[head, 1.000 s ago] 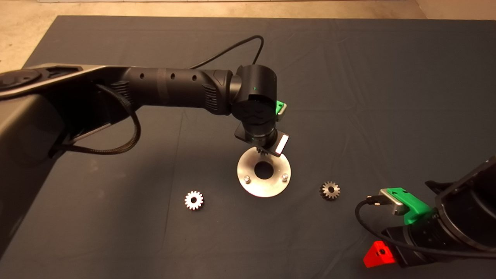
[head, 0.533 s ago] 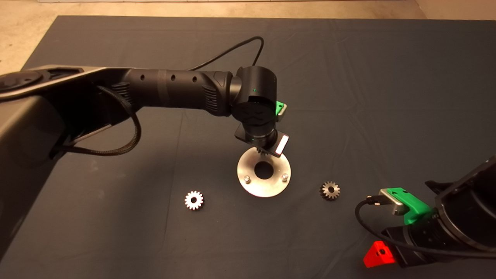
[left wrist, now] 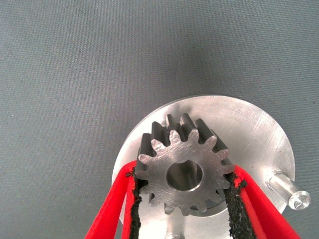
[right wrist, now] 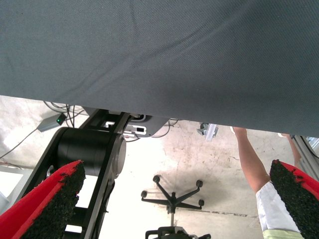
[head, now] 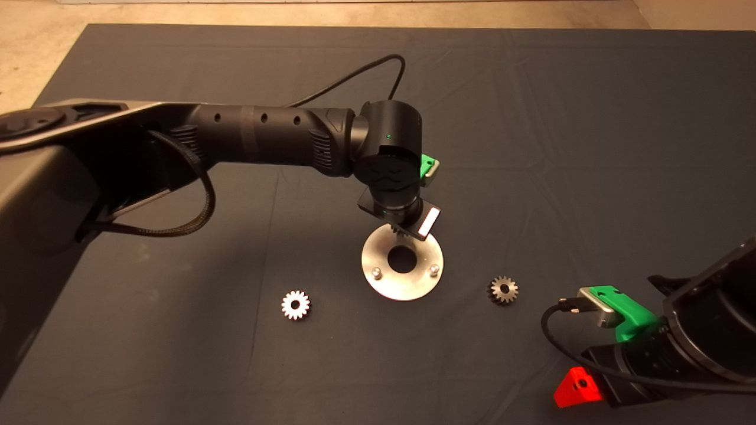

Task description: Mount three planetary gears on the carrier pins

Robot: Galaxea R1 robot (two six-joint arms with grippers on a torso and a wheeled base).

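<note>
Now the left gripper (left wrist: pixel 183 199) pinches one gear (left wrist: pixel 184 172) just above the plate (left wrist: pixel 259 129); next, I think, its hole must meet a pin (left wrist: pixel 289 191). The right gripper (right wrist: pixel 174 199) waits open, far from the plate.

Head view overhead; left wrist close above plate (left wrist: pixel 259 129), shared.
</note>
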